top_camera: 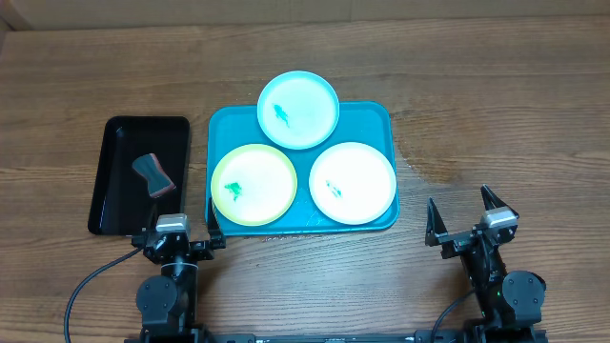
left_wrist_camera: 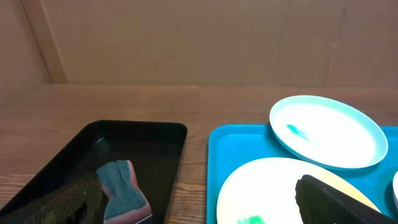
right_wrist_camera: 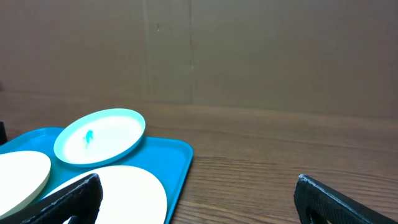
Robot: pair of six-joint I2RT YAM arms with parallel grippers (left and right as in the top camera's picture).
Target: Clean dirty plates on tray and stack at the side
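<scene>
The tray (top_camera: pixel 377 118) lies mid-counter (top_camera: pixel 515 105), its long axis running left to right, parallel to the near edge. Three plates lie face up on it. The blue plate (top_camera: pixel 310 95) is at the far side and overhangs the far rim. The yellow-green plate (top_camera: pixel 265 174) is at the near left and the white plate (top_camera: pixel 364 174) at the near right, with a thin strip of tray between those two. The blue plate's near rim sits just short of the other two. Each plate has a small green smear (top_camera: pixel 281 114) near its middle.

Bare wood runs wide from the tray to the right edge and along the far edge. Toward the left edge a black tray (top_camera: pixel 119 205), long axis near to far, sits just beside the tray with only a narrow strip between them. A sponge (top_camera: pixel 154 174) lies tilted in it.

The left claw (top_camera: pixel 181 232) sits at the near edge, spread wide and empty, facing the strip between the trays. Seen from overhead, its right finger (top_camera: pixel 213 221) overlaps the tray's near-left corner, but it is well above the tray. The right claw (top_camera: pixel 464 217) is also spread wide and empty, over bare wood off the tray's near-right corner and clear of it.

In the left wrist view a finger covers part of the yellow-green plate, and the white plate is cut to a sliver. In the right wrist view the white plate is cut off at the bottom of the frame and the yellow-green one at the left edge.
</scene>
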